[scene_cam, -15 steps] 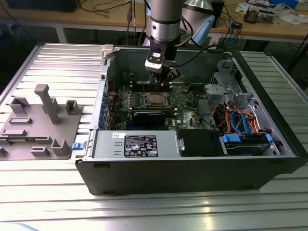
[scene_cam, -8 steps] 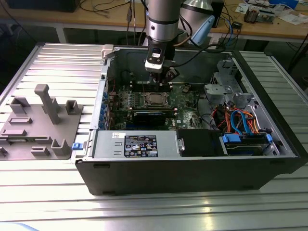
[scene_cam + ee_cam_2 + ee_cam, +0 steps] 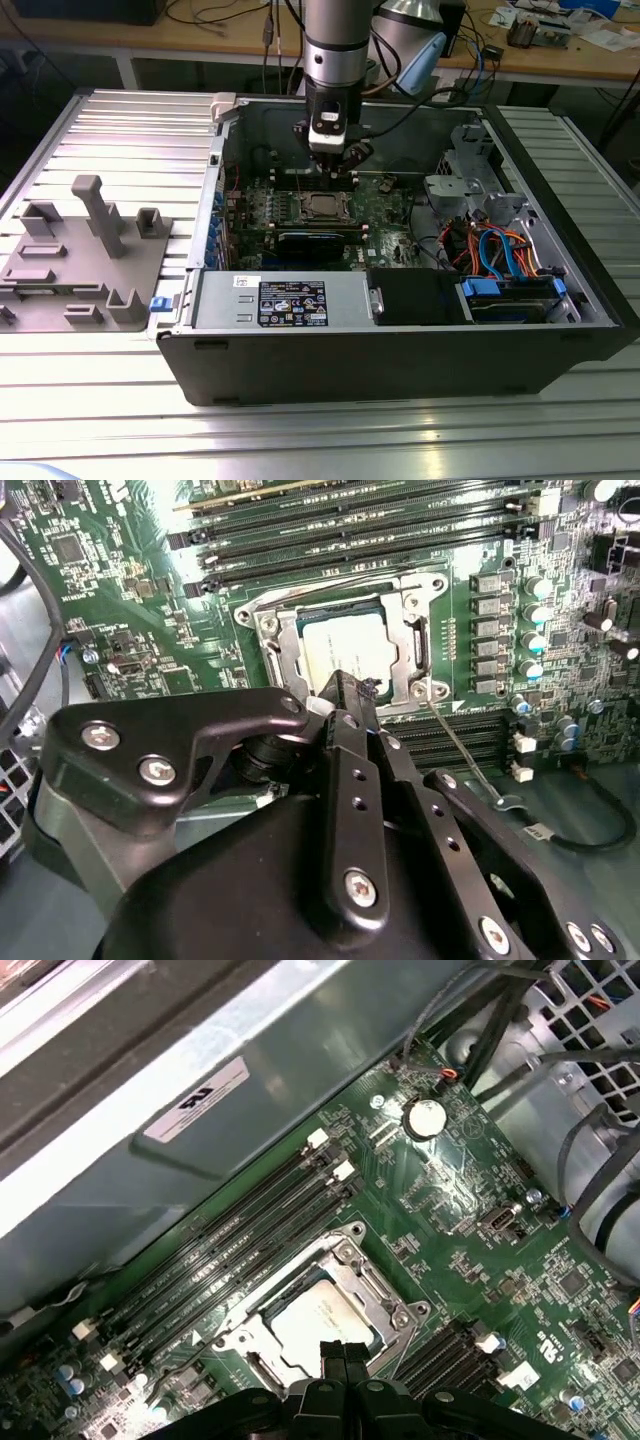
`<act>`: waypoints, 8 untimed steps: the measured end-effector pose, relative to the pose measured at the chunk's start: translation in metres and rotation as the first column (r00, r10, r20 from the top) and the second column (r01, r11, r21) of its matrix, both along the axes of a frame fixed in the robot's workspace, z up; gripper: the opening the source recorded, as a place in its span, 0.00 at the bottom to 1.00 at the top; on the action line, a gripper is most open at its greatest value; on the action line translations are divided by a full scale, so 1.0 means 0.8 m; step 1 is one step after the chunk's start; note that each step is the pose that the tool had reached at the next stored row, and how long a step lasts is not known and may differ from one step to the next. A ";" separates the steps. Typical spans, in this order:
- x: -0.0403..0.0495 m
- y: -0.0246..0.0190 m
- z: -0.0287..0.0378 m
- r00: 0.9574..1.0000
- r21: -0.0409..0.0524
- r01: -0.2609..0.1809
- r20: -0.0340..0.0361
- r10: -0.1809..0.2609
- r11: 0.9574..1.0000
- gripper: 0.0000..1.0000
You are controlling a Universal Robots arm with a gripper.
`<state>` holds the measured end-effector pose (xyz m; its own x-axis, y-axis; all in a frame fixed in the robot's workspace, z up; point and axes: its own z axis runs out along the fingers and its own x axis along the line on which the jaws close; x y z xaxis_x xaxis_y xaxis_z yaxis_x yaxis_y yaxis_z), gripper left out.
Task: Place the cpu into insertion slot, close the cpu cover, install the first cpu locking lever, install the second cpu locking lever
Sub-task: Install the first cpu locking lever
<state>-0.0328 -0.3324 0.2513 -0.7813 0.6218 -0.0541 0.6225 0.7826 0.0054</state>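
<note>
Up close, the gripper [image 3: 350,685] hangs with fingers pinched together, holding nothing, just over the cpu [image 3: 345,645]. That chip sits in the insertion slot [image 3: 262,623] under the closed cpu cover [image 3: 285,650]. At the exterior view's left, grey fixture tray [image 3: 90,250]; centre, open computer case [image 3: 400,350]; right, blue cables [image 3: 510,255].

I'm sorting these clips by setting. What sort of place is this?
Probably a robotics lab or test workshop: an open computer case lies on a slotted aluminium table, a grey fixture tray sits beside it, and a cluttered wooden bench stands behind.
</note>
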 end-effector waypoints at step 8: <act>0.001 -0.0005 0.0027 0.996 0.001 -0.091 -0.004 0.091 0.996 0.11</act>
<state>-0.0321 -0.3328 0.2535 -0.8348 0.5482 -0.0506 0.5488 0.8360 0.0034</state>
